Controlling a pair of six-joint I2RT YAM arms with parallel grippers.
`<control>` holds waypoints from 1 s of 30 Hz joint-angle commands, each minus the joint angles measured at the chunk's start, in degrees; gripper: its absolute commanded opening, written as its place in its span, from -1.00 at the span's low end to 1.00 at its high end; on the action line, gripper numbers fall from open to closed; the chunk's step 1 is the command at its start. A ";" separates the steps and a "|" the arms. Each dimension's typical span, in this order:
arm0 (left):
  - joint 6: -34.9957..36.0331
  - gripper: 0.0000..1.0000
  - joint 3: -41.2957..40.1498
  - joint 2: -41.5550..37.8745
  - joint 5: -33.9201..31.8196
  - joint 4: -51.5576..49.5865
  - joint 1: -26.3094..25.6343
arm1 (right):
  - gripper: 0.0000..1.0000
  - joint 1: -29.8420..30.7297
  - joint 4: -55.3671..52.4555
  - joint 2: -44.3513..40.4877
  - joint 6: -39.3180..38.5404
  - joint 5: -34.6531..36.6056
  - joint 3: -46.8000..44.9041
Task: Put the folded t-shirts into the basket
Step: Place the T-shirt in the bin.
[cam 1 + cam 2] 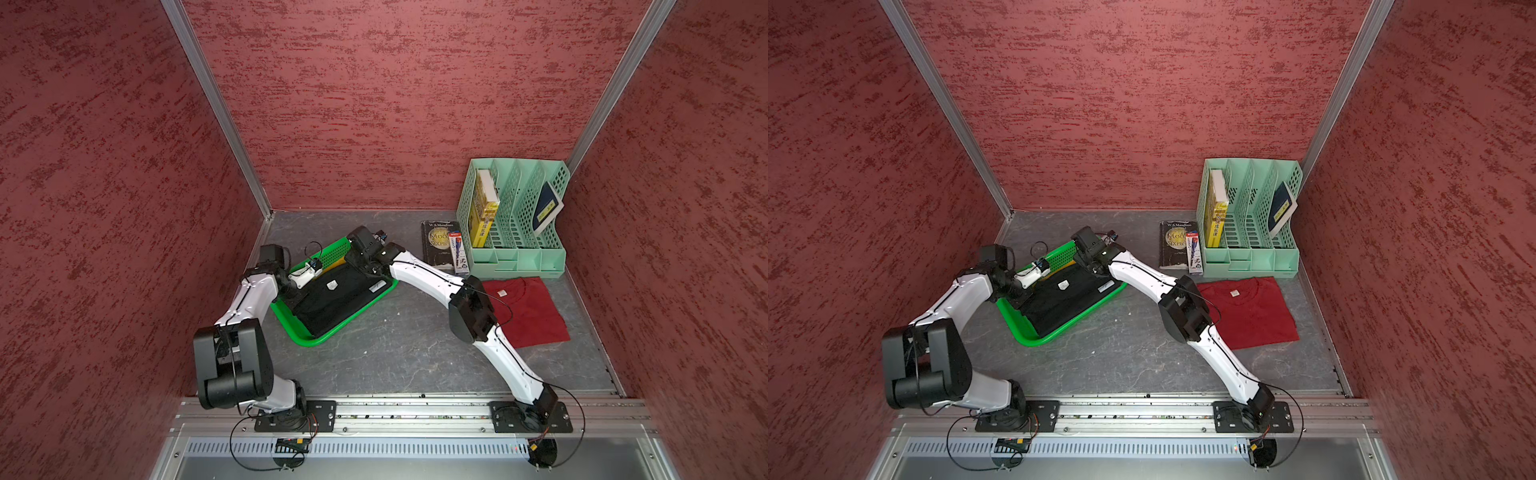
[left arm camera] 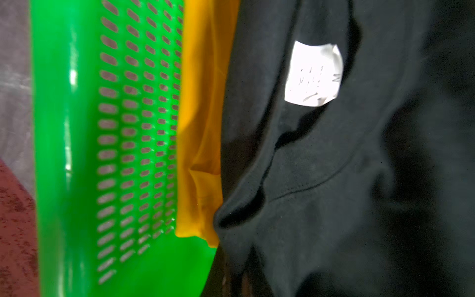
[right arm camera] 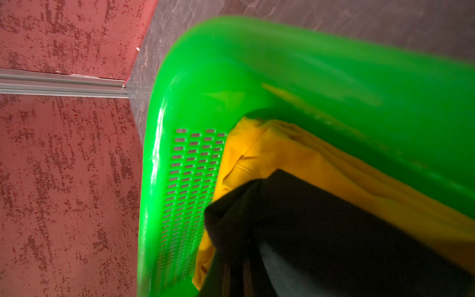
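Your left gripper (image 1: 293, 291) and right gripper (image 1: 370, 272) pinched black t-shirt (image 1: 336, 299), label (image 2: 313, 74) marked "M", over yellow t-shirt (image 2: 200, 128) in basket (image 1: 307, 336) by tabletop's (image 1: 395, 353) left edge; red t-shirt (image 1: 528, 311) lay near right edge; book (image 1: 438, 245) read "W.S.Maugham".

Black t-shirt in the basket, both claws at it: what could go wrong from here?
1. The left claw and right claw look shut on the black t-shirt, bunched at its far edge. Lifting before opening would pull it out of the basket and ruffle the yellow t-shirt beneath.
2. The red t-shirt lies on the table, partly under the right arm's elbow. A low retreat could brush it and spoil the fold.
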 commanded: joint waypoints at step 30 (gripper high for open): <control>-5.37 -1.00 1.00 4.71 1.15 3.91 0.87 | -0.85 -2.22 9.46 -0.94 -1.10 0.73 1.54</control>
